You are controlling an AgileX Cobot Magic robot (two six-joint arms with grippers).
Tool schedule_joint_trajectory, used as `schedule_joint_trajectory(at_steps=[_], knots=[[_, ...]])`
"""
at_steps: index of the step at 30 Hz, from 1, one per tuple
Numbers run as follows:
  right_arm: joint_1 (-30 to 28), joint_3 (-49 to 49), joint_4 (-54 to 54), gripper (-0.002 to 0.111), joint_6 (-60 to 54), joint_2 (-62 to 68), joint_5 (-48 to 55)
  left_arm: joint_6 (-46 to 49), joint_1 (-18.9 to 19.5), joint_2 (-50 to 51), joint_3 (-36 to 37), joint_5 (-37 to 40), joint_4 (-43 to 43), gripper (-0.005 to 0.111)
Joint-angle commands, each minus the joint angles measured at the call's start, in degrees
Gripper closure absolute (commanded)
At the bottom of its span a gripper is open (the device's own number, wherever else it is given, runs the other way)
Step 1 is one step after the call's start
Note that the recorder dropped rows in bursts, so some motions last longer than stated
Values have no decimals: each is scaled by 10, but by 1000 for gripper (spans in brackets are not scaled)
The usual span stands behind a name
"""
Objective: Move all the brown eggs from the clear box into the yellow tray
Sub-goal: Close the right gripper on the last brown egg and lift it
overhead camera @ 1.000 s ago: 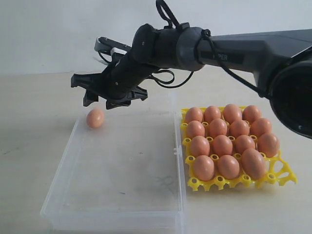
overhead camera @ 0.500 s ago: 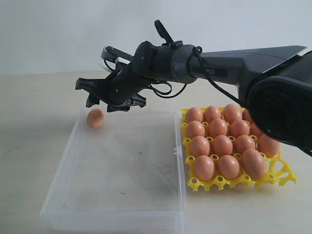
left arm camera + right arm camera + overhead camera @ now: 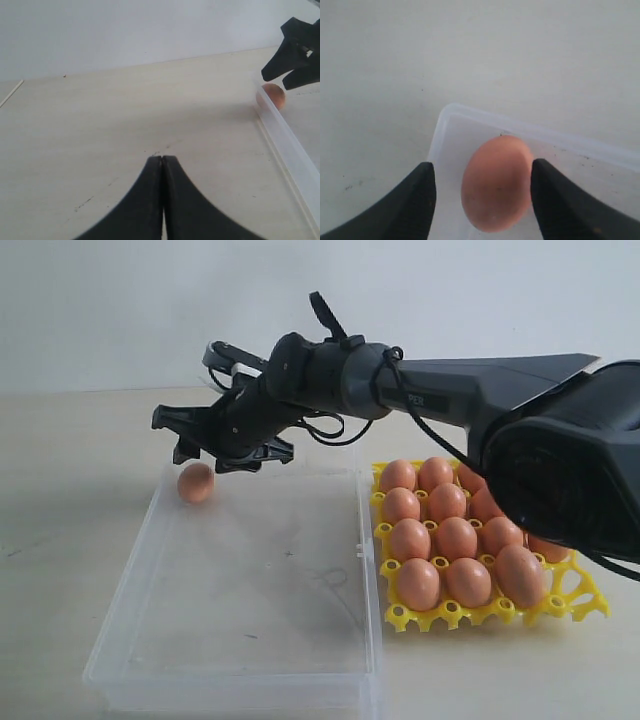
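One brown egg (image 3: 196, 482) lies in the clear box (image 3: 230, 688), tucked in its far left corner close against both walls. In the exterior view its long axis stands nearly upright with a slight lean; which end is the blunt one cannot be told. Shell is matte, smooth, light orange-brown.

Right gripper (image 3: 214, 453) hovers just above the egg, jaws spread wide, not touching it. The right wrist view shows the egg (image 3: 495, 182) between the two black fingers (image 3: 415, 200), its long axis running along the gap, not across it.

Box is transparent plastic, shallow, with rounded corners, on the pale worktop (image 3: 60, 540). Just beside its right edge sits the yellow tray (image 3: 400, 618), a glossy lattice holding many brown eggs (image 3: 455, 538), points mostly up.

Left gripper (image 3: 162, 160) shows only in its own wrist view: jaws pressed together, well above bare worktop, outside the box's left wall. That view catches the egg (image 3: 272, 95) dimly through the wall
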Motion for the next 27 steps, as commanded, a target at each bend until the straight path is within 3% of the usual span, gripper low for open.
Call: schedule_joint_trajectory(at_steps=[1,27], knots=[[-3,-4,-6,53,3,13,1,-2,-1,0,-2,-8,1,107],[4,-4,20,53,3,30,-47,-2,-1,0,-2,-8,1,107]])
